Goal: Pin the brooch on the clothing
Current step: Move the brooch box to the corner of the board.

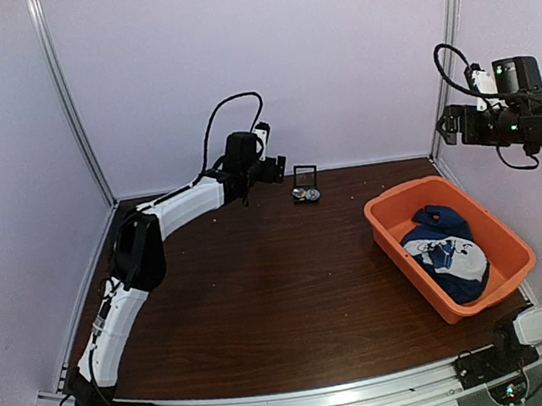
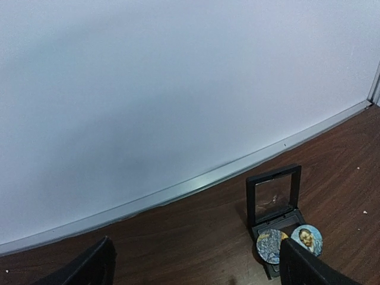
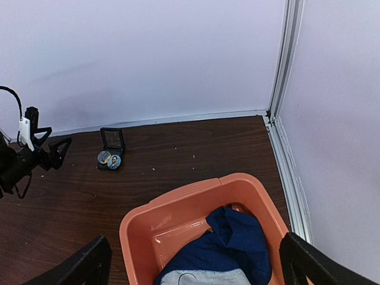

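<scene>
Left claw (image 2: 199,272) sits top-middle in the overhead view, spread wide open and gripping nothing. Just right of it is the brooch (image 2: 270,246), a tiny round greyish-blue badge, in front of an open black box (image 2: 274,193) beside a portrait badge (image 2: 307,239). Further right, the navy T-shirt (image 1: 445,244) lies crumpled in an orange tub (image 1: 393,208), white print showing. Right claw (image 3: 199,267), upper right, is also wide open and empty.
</scene>
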{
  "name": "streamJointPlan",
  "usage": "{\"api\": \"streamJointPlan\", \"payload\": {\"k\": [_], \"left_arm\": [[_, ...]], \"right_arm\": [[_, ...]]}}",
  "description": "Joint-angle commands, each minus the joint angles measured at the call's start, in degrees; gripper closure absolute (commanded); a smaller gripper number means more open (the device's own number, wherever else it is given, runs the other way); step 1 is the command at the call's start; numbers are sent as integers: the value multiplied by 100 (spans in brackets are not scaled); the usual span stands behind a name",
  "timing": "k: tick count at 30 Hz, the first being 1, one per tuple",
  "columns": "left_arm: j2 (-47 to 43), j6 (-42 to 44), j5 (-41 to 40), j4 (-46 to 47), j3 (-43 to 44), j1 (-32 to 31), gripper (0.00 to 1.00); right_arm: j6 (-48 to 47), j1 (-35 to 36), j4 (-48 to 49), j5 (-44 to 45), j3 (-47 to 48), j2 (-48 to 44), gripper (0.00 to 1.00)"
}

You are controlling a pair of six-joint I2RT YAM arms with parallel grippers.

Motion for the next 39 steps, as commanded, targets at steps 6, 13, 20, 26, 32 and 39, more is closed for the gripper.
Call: {"api": "streamJointPlan", "payload": {"k": [6,13,20,26,32,39], "left_arm": [[797,-196,-347,1099,406,-49,2],[385,-1023,-150,964,-93,-53,2],[-220,-1307,-234,563,-320,-36,2],[-1076,-1731,-343,510,-1589,-1,2],[-2121,-2106,-215,7,-2750,9,2],[-3707,-2433,10,-407,-4279,6,2]], "right_arm": [[83,8,206,37,-325,-38,0],[568,273,1089,-616,-394,591,0],[299,1421,1035,168,1814,3152,0],[79,1836,417,1167,4526,5693,1],[221,1880,638,1401,6310,7555,0],[765,1874,1956,1007,6283,8333,1]]}}
